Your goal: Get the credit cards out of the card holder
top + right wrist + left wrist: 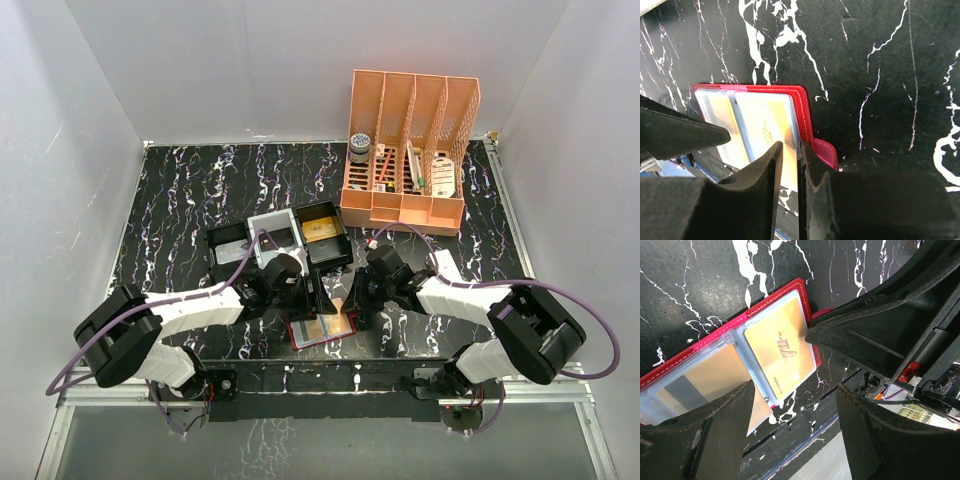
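Observation:
The red card holder (pixel 322 331) lies open and flat near the table's front edge, between both arms. Its clear sleeves hold tan-orange credit cards: one marked VIP (pixel 775 350) (pixel 765 120) on the right page, another with a grey stripe (pixel 702 385) on the left. My left gripper (pixel 795 390) stands open, its left finger (pixel 705 435) over the left page. My right gripper (pixel 790 146) has its jaws almost together at the VIP card's right edge, beside the red border (pixel 803 107). Whether they pinch the card does not show.
A black compartmented tray (pixel 225 245) sits just behind the grippers. An orange slotted rack (pixel 410 150) with small items stands at the back right. The table's front edge (pixel 805 460) runs right below the holder. White walls enclose three sides.

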Robot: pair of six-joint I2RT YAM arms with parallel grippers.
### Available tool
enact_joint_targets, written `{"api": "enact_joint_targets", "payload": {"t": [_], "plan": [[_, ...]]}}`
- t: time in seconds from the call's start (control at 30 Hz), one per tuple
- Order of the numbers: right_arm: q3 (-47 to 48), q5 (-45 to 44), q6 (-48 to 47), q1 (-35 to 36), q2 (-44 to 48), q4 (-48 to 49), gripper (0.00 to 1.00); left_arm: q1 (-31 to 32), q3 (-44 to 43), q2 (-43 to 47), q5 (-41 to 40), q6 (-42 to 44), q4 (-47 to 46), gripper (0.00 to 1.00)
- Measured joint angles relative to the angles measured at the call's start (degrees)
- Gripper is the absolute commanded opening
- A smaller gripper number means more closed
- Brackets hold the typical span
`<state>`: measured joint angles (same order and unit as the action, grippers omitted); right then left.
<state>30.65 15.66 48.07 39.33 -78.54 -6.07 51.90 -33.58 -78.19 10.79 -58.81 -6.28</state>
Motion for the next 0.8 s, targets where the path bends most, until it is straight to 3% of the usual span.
{"api": "enact_joint_targets", "payload": {"t": [0.5, 0.8], "plan": [[-0.1, 0.3, 0.1, 0.0, -0.5, 0.5, 0.14, 0.0, 0.9, -4.8, 0.4, -3.5, -4.1, 0.4], [-0.1, 1.0, 0.1, 0.0, -1.1, 1.3, 0.11, 0.0, 4.5, -4.5, 0.2, -6.6, -7.8, 0.37]]}}
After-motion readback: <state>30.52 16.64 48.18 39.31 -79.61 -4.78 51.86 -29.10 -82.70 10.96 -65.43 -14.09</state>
